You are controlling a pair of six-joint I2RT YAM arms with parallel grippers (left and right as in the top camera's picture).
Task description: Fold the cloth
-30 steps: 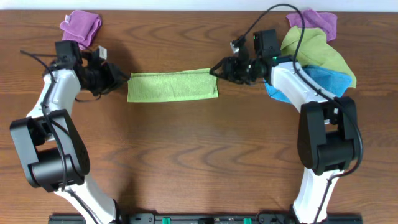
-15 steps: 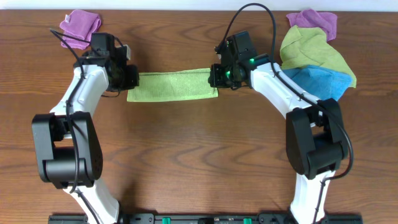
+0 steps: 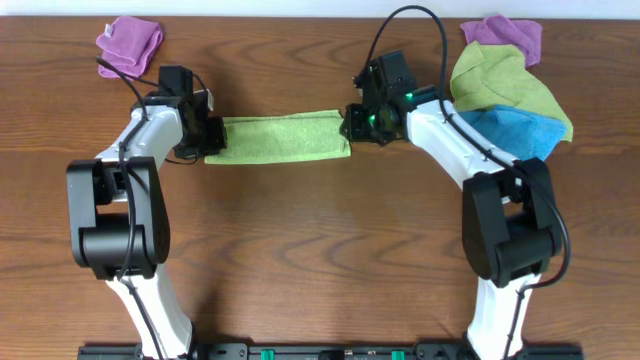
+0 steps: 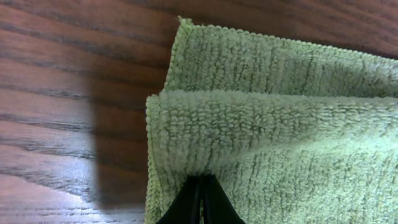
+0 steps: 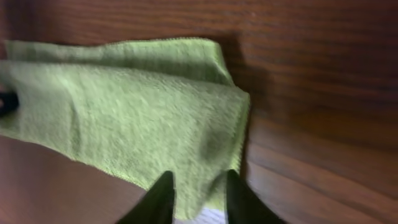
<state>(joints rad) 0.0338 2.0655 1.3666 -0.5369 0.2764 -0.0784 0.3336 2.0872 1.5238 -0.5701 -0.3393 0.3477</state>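
- The left gripper [image 4: 199, 191] is pinching the left end of the green cloth [image 3: 278, 137]; the right gripper [image 5: 199, 194] is hovering above its right end, fingers apart.
- The cloth is lying as a strip between them; lifting now is risking a one-sided drag.
- Only the left gripper is now touching its end, unlike a second ago.

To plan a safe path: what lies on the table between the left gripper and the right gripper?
Only the green cloth, reaching from the left gripper to the right gripper; the overhead view shows it.
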